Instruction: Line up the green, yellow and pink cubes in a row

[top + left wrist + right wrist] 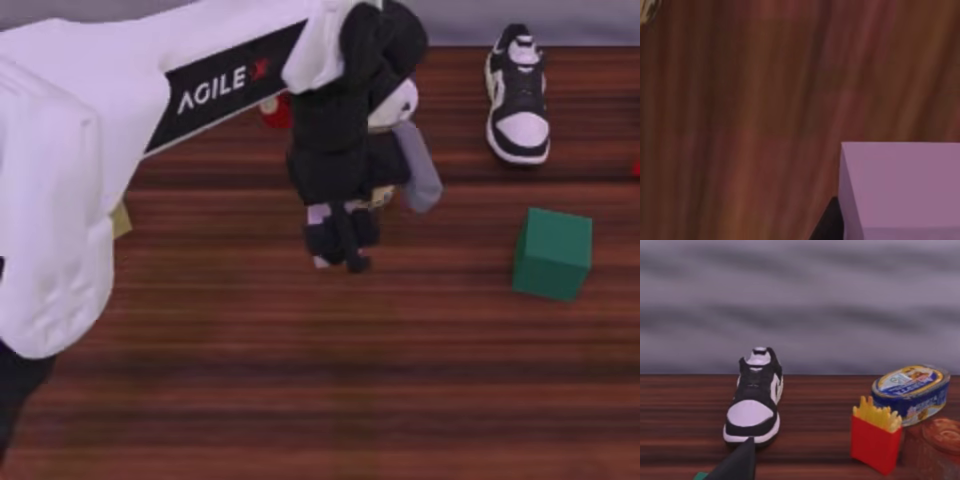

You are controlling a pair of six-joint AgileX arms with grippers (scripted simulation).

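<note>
Near the table's point(300, 400) middle, my left gripper point(338, 245) hangs clamped on the small pale lilac-pink cube point(900, 190), mostly hidden from above. Bare wood lies all along the near edge. At right sits the dark green cube point(552, 253), matte, below a sneaker point(518, 92). Yellow cube partly visible at left, beside my left arm.

Table point(300, 400): dark reddish-brown wood, its planks running from left edge to right edge.
Wall point(800, 300): grey, mottled in soft horizontal bands, rising behind the table's far edge.
Light: falling evenly, casting faint shadows.
</note>
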